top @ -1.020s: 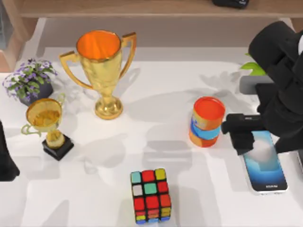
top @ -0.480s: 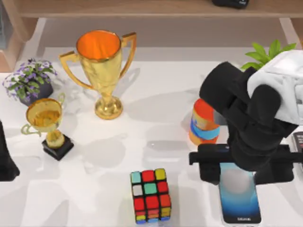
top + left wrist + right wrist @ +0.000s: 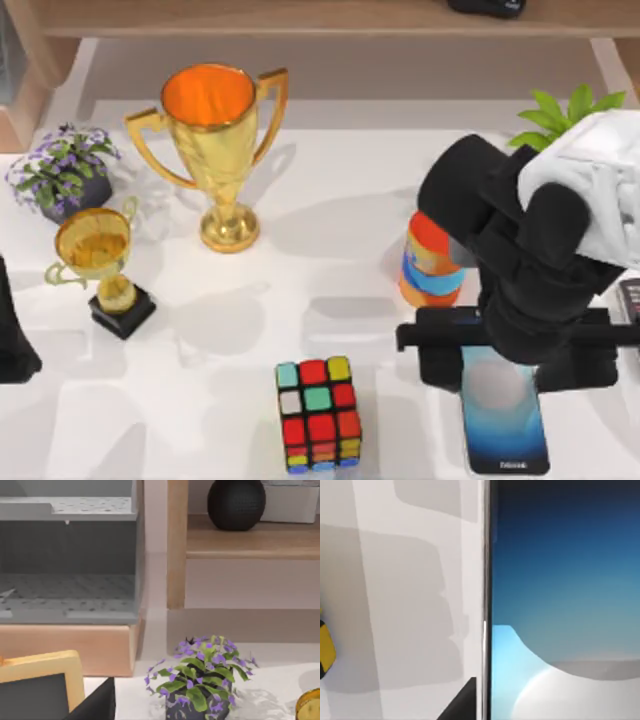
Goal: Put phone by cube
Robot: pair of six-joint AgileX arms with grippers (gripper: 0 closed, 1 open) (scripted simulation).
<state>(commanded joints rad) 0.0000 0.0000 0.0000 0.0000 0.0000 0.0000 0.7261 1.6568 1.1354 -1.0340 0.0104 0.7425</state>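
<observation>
The phone (image 3: 505, 425), with its blue-to-white screen facing up, lies lengthwise near the table's front edge, right of the cube (image 3: 320, 412). A gap of bare table separates them. My right gripper (image 3: 505, 362) hangs over the phone's far end, shut on the phone, with a black finger on each long side. I cannot tell whether the phone touches the table. In the right wrist view the phone (image 3: 560, 580) is very close, one dark finger (image 3: 462, 705) lies along its edge, and a yellow bit of the cube (image 3: 324, 650) peeks in. My left arm (image 3: 10, 345) is parked at the table's left edge.
An orange-and-blue cylinder (image 3: 432, 262) stands just behind the phone, partly under my right arm. A large gold trophy (image 3: 215, 150), a small trophy (image 3: 100, 270) and a purple flower pot (image 3: 65, 175) stand at the left. A green plant (image 3: 565, 110) is at back right.
My right gripper carried the phone from the right side leftward and toward the front, closer to the cube. Over the last half second it hardly moved.
</observation>
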